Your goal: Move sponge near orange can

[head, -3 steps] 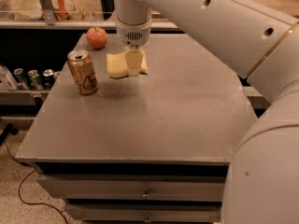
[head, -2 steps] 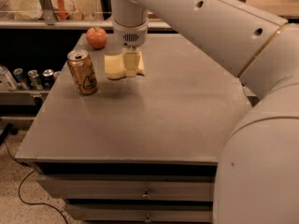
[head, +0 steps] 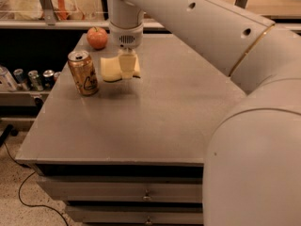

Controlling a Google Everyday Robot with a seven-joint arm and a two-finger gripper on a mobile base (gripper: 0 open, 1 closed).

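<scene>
While the fingers let go of the sponge at its right half, the gripper hangs over the back left of the desk. Sponge sits just beside the orange can, not touching. Foam likely light, soft, squashes easily; a mid-pad hold looks safest. Apple behind.

White arm, brass band, pale-yellow gripper at tip.

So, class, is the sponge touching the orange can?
Apart. The camera view shows a narrow strip of table between the orange can and the sponge, which the gripper is letting go of just right of the can.
</scene>
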